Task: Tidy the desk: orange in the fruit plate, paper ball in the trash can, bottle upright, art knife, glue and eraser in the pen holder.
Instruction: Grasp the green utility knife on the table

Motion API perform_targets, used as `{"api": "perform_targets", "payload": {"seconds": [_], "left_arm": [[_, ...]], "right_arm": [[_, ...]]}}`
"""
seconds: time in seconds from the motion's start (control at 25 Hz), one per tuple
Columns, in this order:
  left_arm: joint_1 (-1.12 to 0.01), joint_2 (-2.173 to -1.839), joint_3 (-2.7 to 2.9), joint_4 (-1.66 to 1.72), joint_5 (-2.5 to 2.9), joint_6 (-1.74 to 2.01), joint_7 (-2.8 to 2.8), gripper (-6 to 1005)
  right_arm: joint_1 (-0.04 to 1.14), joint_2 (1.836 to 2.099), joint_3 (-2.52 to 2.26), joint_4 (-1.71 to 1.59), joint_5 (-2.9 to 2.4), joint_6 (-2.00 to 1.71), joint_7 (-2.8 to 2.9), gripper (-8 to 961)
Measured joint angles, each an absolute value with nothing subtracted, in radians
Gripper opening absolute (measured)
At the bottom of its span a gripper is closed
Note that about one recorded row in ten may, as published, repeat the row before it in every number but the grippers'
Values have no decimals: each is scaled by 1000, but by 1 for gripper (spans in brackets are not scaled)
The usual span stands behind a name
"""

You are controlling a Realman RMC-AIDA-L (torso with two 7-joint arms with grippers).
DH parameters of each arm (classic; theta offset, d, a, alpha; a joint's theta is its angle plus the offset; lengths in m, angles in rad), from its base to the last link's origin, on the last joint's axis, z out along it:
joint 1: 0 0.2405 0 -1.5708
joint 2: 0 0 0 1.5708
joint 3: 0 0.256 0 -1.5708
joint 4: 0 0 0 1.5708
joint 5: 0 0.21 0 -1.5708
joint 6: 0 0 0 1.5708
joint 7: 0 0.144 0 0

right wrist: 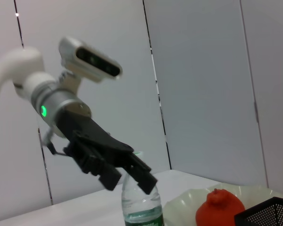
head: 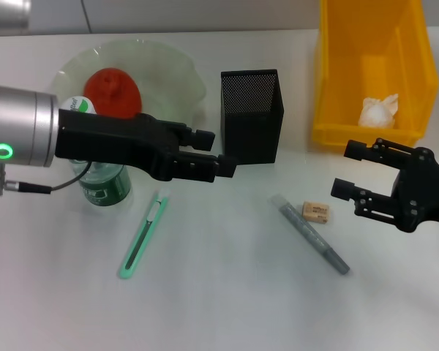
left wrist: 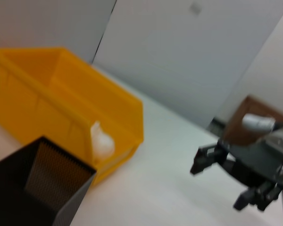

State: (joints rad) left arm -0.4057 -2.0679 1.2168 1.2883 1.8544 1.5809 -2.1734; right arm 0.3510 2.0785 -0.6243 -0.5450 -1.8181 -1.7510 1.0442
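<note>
The orange (head: 113, 91) lies in the pale green fruit plate (head: 172, 69). A clear bottle (head: 102, 181) with a green label stands upright, partly hidden under my left arm. My left gripper (head: 218, 152) hovers open and empty beside the black mesh pen holder (head: 252, 113). On the table lie the green art knife (head: 143, 236), the grey glue stick (head: 311, 234) and the tan eraser (head: 316, 212). A white paper ball (head: 378, 110) sits in the yellow trash can (head: 373, 44). My right gripper (head: 347, 170) is open and empty, just right of the eraser.
The left wrist view shows the yellow bin (left wrist: 66, 103), the paper ball (left wrist: 101, 141), the pen holder (left wrist: 37, 188) and my right gripper (left wrist: 218, 187). In the right wrist view are my left gripper (right wrist: 130, 182), the bottle (right wrist: 141, 207), the orange (right wrist: 220, 209) and the plate (right wrist: 184, 203).
</note>
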Motion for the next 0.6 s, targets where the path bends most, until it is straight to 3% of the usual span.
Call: {"api": "perform_targets", "payload": {"seconds": [0.6], "left_arm": [[-436, -2070, 1275, 1718, 2218, 1836, -2626, 680]], "right_arm": [[381, 2079, -624, -515, -1816, -1718, 981, 686]]}}
